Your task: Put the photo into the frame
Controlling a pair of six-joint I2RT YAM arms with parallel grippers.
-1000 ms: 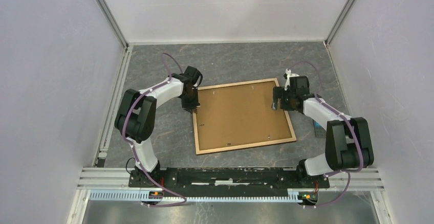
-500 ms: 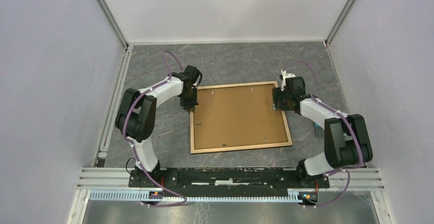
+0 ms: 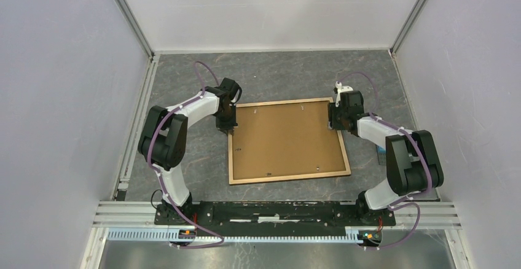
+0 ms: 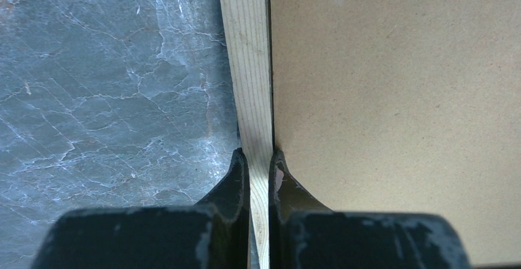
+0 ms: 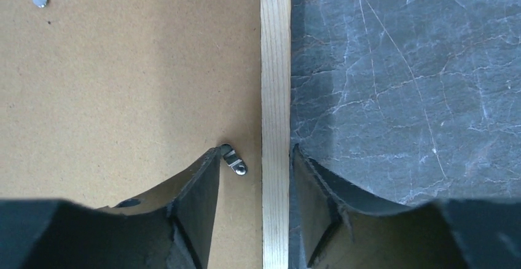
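Left claw (image 4: 259, 157): shut narrow on the left rail of the frame (image 4: 249, 66), one finger on the outer side over the counter (image 4: 110, 85), the other on the inner side at the edge of the backing board (image 4: 399, 97). Right claw (image 5: 255, 152): partly open, astride the right rail with a gap at either side, so no hold there yet. Frame position: flat and back-up in the middle of the counter, between the two arms, with the brown board filling the opening. No sight of the photo anywhere; perhaps under the board, cannot tell. Reads as the taking of a two-sided hold, probably ahead of lifting or turning. To do it well: centre the right claw on the rail before pinching, to avoid shoving the wood sideways against the left hold. Keep the inner finger (image 5: 196, 183) off the small metal clip (image 5: 235, 161) just beside it, or risk nipping clip and board together. Bite squarely on the wood, deep enough not to slip off so thin a rail. Then raise both sides level and together. Otherwise, likely a twisted frame, or a dropped board with clips not turned home.
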